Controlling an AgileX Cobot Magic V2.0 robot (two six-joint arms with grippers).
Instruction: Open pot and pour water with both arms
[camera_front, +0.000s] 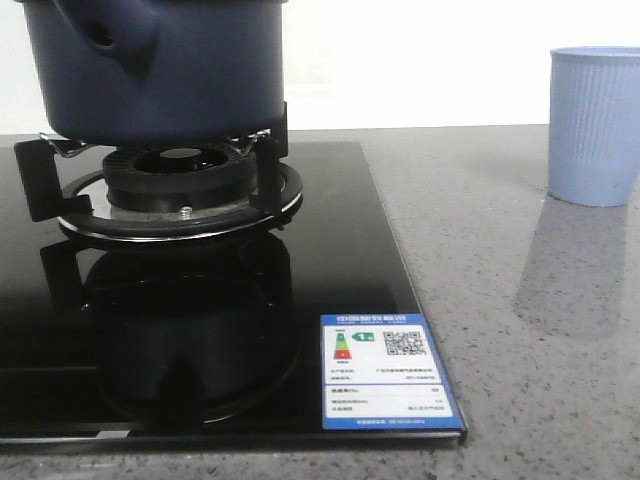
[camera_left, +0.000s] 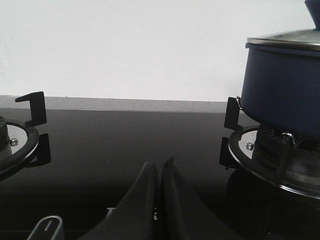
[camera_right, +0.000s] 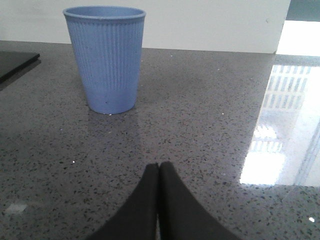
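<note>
Pot (camera_front: 160, 70), lidded, upper left on burner; cup (camera_front: 594, 125) upper right; I keep left gripper (camera_left: 159, 167) and right gripper (camera_right: 159, 167) pinched empty; spill risk if lid slips.

The left arm's black gripper (camera_left: 159, 167) has its 2 tapered fingers pressed together; the right arm's black gripper (camera_right: 159, 167) likewise, empty.

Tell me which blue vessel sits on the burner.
The pot: dark navy, lidded, resting on the burner's supports. The light blue ribbed cup stands apart on the counter.
</note>
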